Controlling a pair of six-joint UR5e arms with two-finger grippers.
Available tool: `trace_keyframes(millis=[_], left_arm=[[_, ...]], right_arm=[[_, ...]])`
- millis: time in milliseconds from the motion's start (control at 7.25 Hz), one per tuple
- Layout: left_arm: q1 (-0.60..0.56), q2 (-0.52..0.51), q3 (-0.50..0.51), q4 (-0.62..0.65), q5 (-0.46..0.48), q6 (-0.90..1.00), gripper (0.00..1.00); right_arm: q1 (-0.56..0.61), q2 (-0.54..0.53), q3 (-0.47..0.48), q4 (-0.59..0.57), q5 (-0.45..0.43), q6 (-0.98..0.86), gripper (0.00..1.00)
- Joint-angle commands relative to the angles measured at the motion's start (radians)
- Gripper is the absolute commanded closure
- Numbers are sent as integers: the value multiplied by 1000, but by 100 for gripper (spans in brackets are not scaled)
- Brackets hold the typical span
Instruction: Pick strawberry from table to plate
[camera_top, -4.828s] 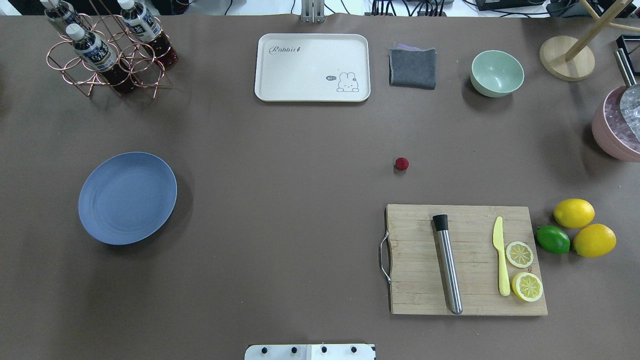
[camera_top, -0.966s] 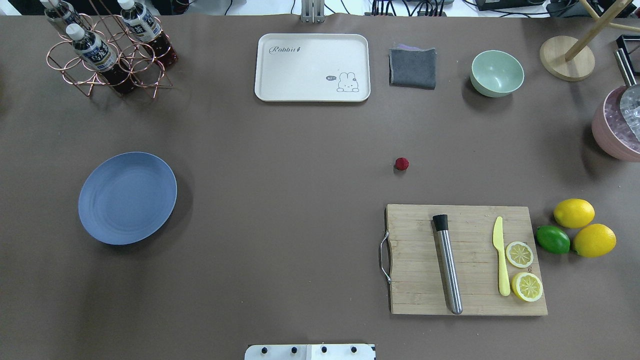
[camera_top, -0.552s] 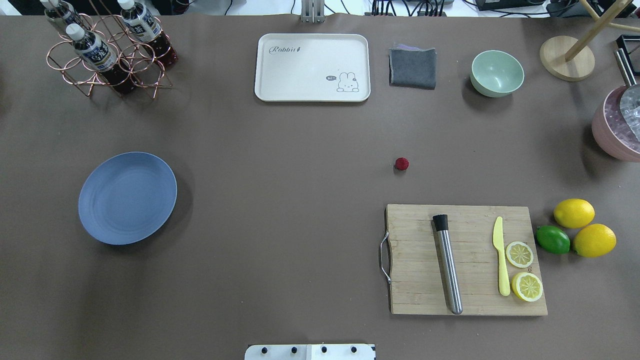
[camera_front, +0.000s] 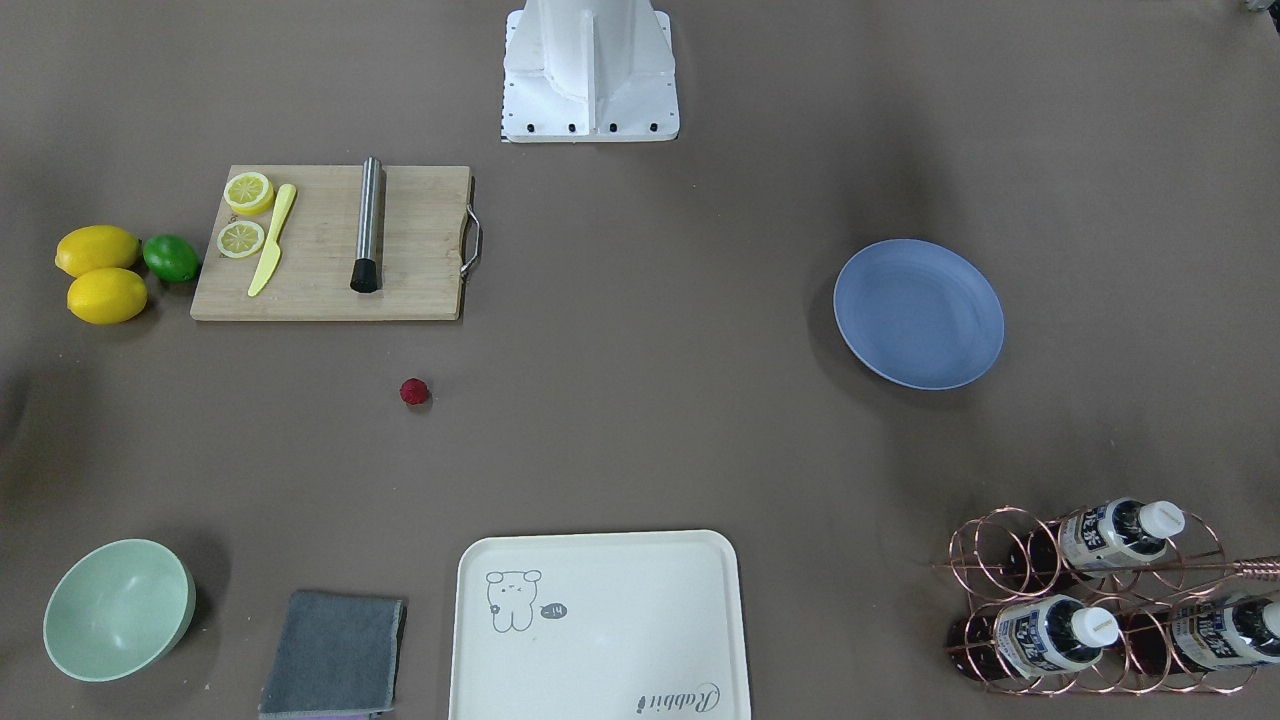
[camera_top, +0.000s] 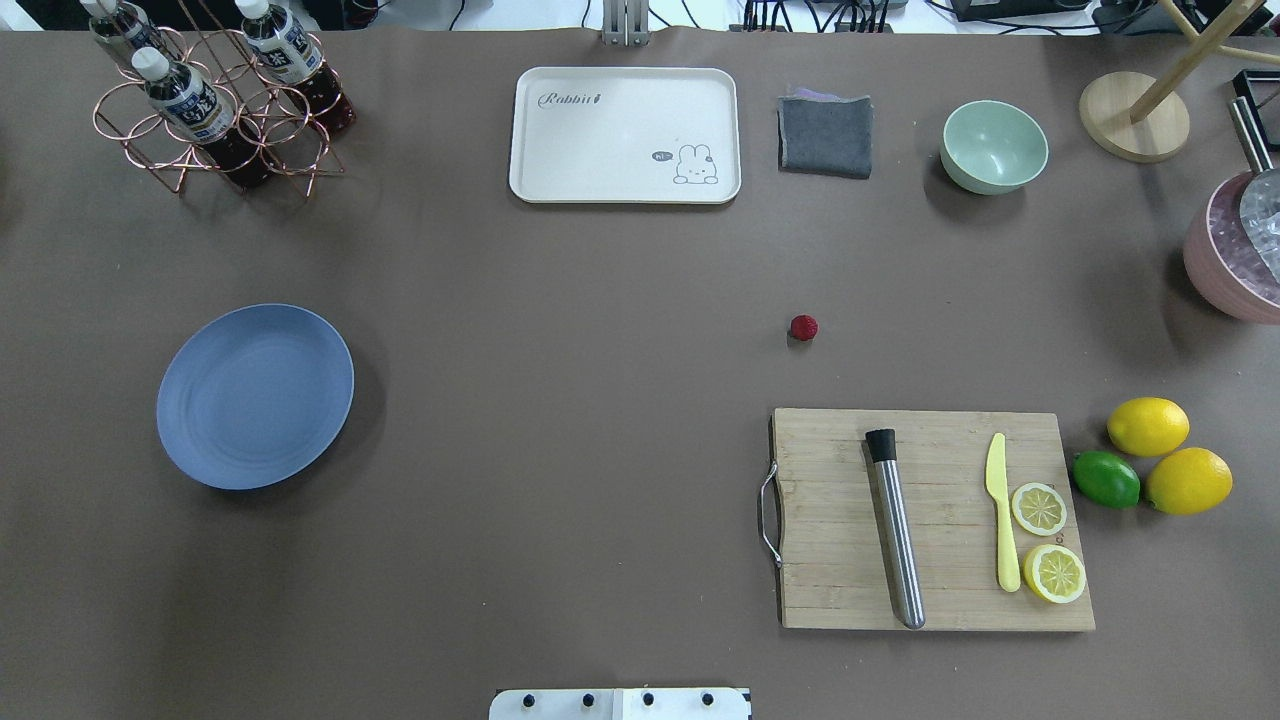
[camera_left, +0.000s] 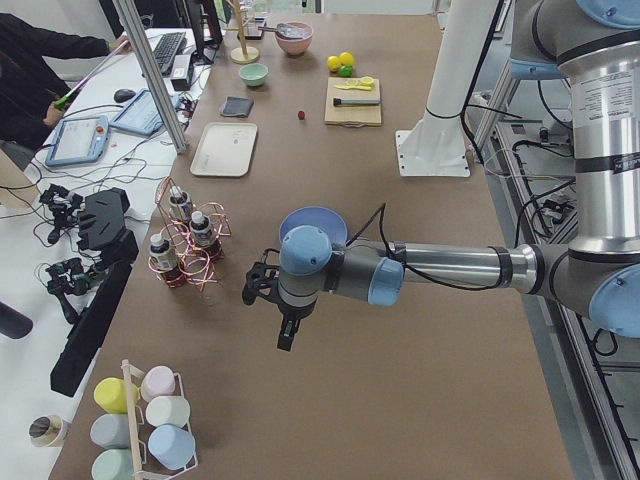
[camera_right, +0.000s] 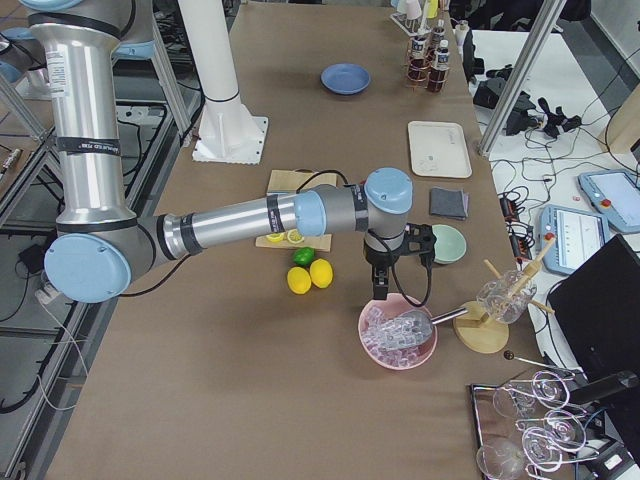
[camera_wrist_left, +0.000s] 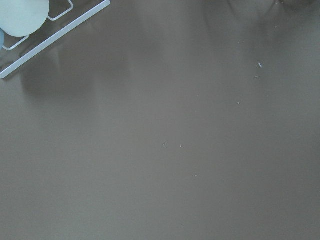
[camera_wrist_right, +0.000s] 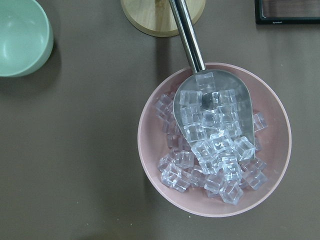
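The strawberry (camera_top: 803, 327) (camera_front: 414, 391), small and dark red, lies alone on the brown table (camera_top: 560, 330), right of centre and just beyond the cutting board. The blue plate (camera_top: 255, 396) (camera_front: 918, 313) rests far to the left with nothing on it. Neither gripper appears in the overhead or front views. In the left side view my left gripper (camera_left: 285, 330) hangs over bare table at the left end, past the plate (camera_left: 322, 212). In the right side view my right gripper (camera_right: 381, 288) hangs above the pink ice bowl (camera_right: 398, 332). I cannot tell whether either is open or shut.
A wooden cutting board (camera_top: 930, 520) carries a metal muddler, a yellow knife and lemon slices; two lemons and a lime (camera_top: 1105, 478) lie beside it. At the back stand a cream tray (camera_top: 625, 135), grey cloth (camera_top: 825, 135), mint bowl (camera_top: 993, 146) and a bottle rack (camera_top: 215, 100).
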Motion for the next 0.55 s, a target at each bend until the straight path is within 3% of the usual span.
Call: trace_keyframes(millis=[0,414], left_arm=[[48,-82,-41,-44,0,-7,2],[130,-140,-1,-130,-9,-137,2]], right_arm=[[-3,1,46,0,14,45,0],[-45,17,103,2,14,47,0]])
